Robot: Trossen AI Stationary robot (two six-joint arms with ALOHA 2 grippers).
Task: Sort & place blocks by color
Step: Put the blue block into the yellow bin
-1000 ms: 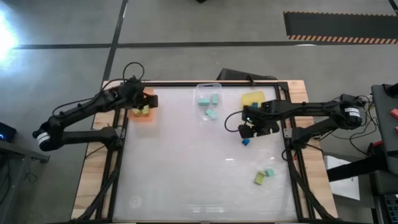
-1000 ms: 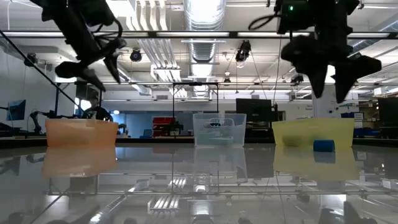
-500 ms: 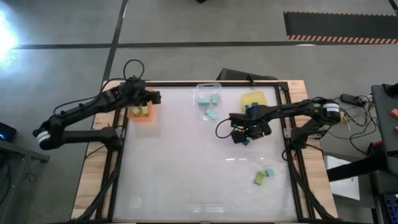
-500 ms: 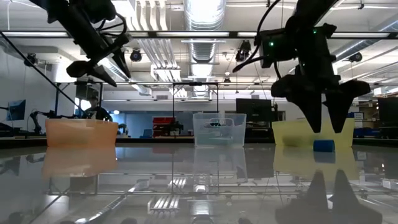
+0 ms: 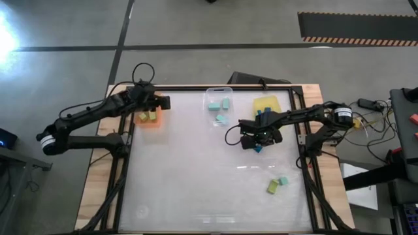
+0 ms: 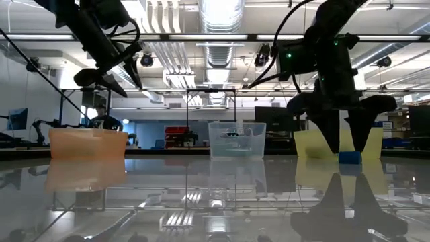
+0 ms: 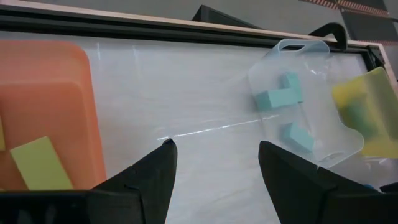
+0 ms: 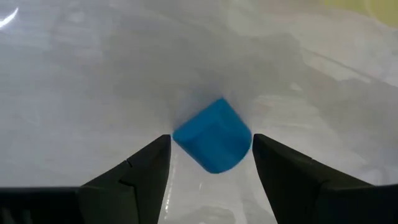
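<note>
A darker blue block (image 8: 212, 142) lies on the table (image 5: 196, 183) in front of the yellow tray (image 5: 268, 103). My right gripper (image 8: 211, 140) points down over it, open. One finger stands on either side of the block (image 6: 349, 157), with the tips low beside it, and I see no touch. My left gripper (image 7: 214, 152) hangs open and holds nothing, above the right edge of the orange tray (image 5: 149, 119), where yellow-green blocks (image 5: 147, 116) lie. Teal blocks (image 5: 221, 108) lie in the clear tray (image 5: 219, 98).
A yellow-green block (image 5: 272, 187) and a teal block (image 5: 283, 181) lie loose, side by side, toward the near right corner. The three trays stand in a row along the far edge. A dark frame (image 5: 302, 150) borders the table.
My right gripper has come down, with a small shift toward the table's left, until its open fingers straddle the blue block. The block has stayed where it was.
</note>
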